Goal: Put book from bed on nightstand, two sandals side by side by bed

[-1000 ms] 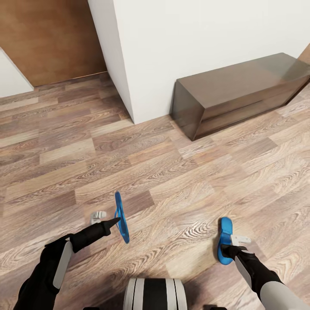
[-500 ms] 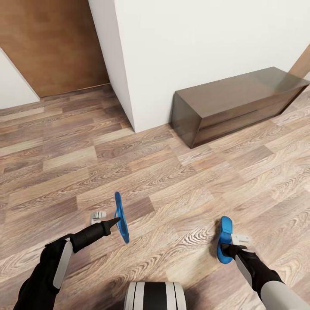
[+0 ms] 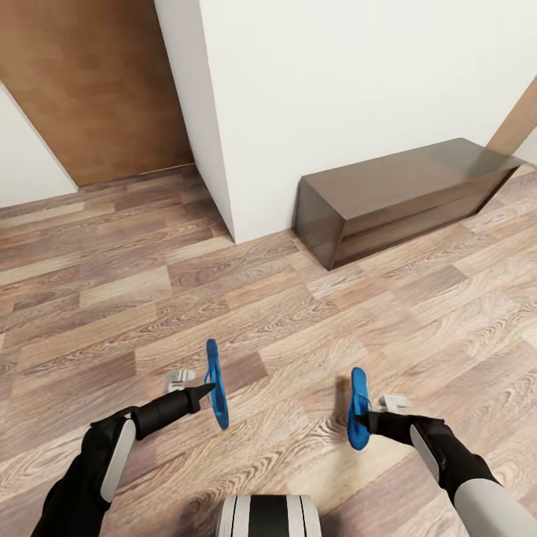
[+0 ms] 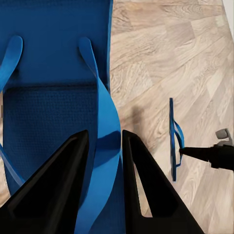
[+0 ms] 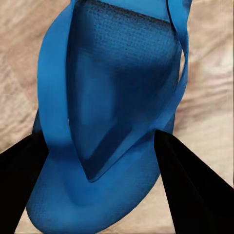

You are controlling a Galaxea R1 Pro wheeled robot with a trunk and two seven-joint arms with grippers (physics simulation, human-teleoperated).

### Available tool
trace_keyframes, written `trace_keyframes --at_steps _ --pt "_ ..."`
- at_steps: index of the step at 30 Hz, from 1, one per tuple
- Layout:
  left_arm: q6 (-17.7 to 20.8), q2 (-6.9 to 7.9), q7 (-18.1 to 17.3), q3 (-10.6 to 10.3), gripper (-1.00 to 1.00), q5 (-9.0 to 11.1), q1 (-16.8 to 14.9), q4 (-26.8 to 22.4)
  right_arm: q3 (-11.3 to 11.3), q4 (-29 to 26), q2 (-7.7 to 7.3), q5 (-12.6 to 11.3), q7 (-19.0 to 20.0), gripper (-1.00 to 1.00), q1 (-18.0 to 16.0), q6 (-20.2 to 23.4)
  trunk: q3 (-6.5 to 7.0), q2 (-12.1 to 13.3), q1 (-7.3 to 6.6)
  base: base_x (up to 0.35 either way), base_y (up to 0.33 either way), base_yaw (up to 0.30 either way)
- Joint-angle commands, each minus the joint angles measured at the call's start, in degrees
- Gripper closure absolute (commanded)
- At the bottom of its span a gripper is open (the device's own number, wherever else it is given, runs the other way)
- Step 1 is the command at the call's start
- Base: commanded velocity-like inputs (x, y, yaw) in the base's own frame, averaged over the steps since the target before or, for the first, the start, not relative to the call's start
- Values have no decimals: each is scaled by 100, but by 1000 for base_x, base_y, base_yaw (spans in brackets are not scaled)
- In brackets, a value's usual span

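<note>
While both arms reach forward over the wood-plank floor point(image 3: 313, 313), each carries one blue sandal clear of the boards. The left gripper point(image 3: 203, 391) is clamped on the left sandal point(image 3: 215, 384): in the left wrist view its two black fingers point(image 4: 58, 185) close on the sandal's blue strap point(image 4: 108, 146), with the textured sole point(image 4: 44, 122) just behind. That sandal hangs on edge, thin side toward the head camera. The right gripper point(image 3: 367, 422) pinches the right sandal point(image 3: 358, 408), which also stands on edge; in the right wrist view its dark fingers point(image 5: 195, 190) sit at either side of the sandal's sole point(image 5: 117, 97) and strap point(image 5: 178, 87). The two sandals are well apart, roughly level with each other, and the right one point(image 4: 173, 139) shows edge-on beyond the left in the left wrist view.

Farther ahead, a white wall corner point(image 3: 224, 149) juts toward the robot, with a brown wooden door panel point(image 3: 97, 82) to its left. A long low dark brown cabinet point(image 3: 403, 198) stands against the white wall on the right side.
</note>
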Motion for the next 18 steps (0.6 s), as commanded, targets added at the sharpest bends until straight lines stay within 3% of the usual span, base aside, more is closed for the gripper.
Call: trace_keyframes --at_steps 1,2,4,8,10,14,16,18 --pt "32 0 -1 -22 100 15 -2 2 -20 -26 -22 -22 337 100 0 175 19 0 -3 0 0 0" --pt "32 5 5 -44 100 15 -2 9 -20 -34 -91 -20 865 100 0 416 41 2 -6 0 0 0" --pt "32 12 13 -51 100 15 -2 87 -16 -35 -153 -16 1427 100 0 680 86 4 -11 0 0 0" --pt "23 45 28 -44 100 8 11 364 20 9 -230 -11 1805 100 11 834 174 10 -21 0 0 0" --pt "5 115 36 -30 100 5 37 522 34 32 -369 -7 1853 100 35 808 218 12 -26 0 0 0" --pt "-118 511 2 -25 100 18 61 900 38 18 -519 -13 1935 100 69 651 307 18 -37 0 0 0" --pt "-232 685 -22 -24 100 31 65 1173 35 19 -717 -19 2316 100 79 585 351 20 -42 0 0 0" --pt "-399 838 -85 -24 100 32 67 1472 33 35 -911 -28 2937 100 84 557 396 23 -47 0 0 0"
